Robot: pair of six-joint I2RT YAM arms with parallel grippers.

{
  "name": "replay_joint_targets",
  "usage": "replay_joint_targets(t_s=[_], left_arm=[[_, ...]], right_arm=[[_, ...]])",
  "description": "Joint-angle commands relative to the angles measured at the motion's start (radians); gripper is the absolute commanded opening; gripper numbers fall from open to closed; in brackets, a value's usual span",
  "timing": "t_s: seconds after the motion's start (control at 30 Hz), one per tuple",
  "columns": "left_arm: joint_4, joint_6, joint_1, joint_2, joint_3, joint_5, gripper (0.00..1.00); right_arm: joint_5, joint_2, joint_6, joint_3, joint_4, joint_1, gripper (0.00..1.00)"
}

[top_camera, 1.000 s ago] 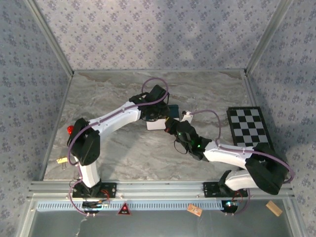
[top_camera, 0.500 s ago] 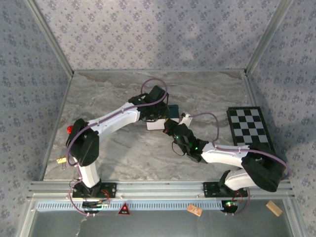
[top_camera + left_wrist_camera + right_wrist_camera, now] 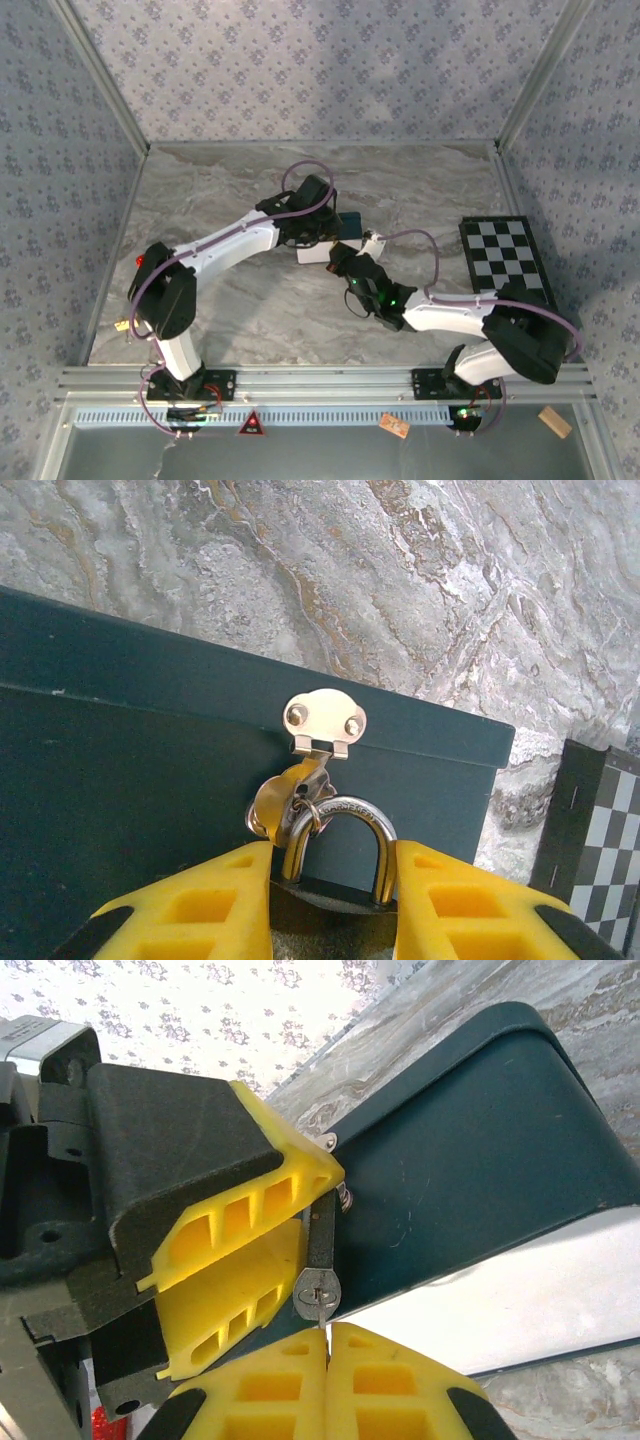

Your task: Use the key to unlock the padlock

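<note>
From above, the left arm is reaching in from the left across the marbled tabletop (image 3: pixel 220 190) to a dark blue-green tin (image 3: pixel 349 225) at the middle. The right arm is angling in from the lower right to meet it. A checkered board (image 3: pixel 505 255) is lying well apart on the right. At this range the lock and key are too small to make out.

The left wrist camera is showing what the overhead view cannot. The left gripper (image 3: pixel 332 862) is clamping the padlock (image 3: pixel 320 912) by its dark body, one yellow pad on each side, the jaws partly closed on it. The silvery shackle (image 3: pixel 336 830) is pointing up the picture and is hanging from the brass hasp (image 3: pixel 325 715) on the tin's wall. The padlock's long axis is running straight back between the jaws.

The right wrist camera is looking at the lock's other end. The body is showing edge-on, with its round keyhole face (image 3: pixel 318 1290) pointing down toward the right gripper (image 3: pixel 326 1336). That gripper's jaws are pressed fully together. A thin grey sliver of the key (image 3: pixel 321 1323) is standing out between the pads. It is pointing up in line with the padlock, and its tip is right at the keyhole. Whether it is in the slot is too fine to tell.
</note>
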State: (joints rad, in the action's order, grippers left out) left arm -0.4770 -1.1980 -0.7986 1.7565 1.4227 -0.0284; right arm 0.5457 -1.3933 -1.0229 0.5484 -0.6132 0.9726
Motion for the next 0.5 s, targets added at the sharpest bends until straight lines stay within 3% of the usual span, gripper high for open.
replay_joint_targets(t_s=[0.0,0.2,0.4,0.47], left_arm=[[-0.103,-0.030,-0.036,0.000,-0.041,0.161,0.29],[-0.099,-0.032,-0.036,-0.008,-0.045,0.161,0.29],[-0.097,-0.031,-0.037,-0.002,-0.048,0.163,0.28],[-0.096,-0.032,-0.037,-0.002,-0.049,0.162,0.28]], right_arm=[[0.045,-0.017,0.066,0.066,-0.015,0.006,0.00],[-0.023,-0.058,0.040,0.083,-0.022,-0.032,0.00],[-0.249,-0.033,-0.005,0.075,-0.066,-0.139,0.00],[-0.254,-0.016,-0.004,0.068,-0.060,-0.149,0.00]])
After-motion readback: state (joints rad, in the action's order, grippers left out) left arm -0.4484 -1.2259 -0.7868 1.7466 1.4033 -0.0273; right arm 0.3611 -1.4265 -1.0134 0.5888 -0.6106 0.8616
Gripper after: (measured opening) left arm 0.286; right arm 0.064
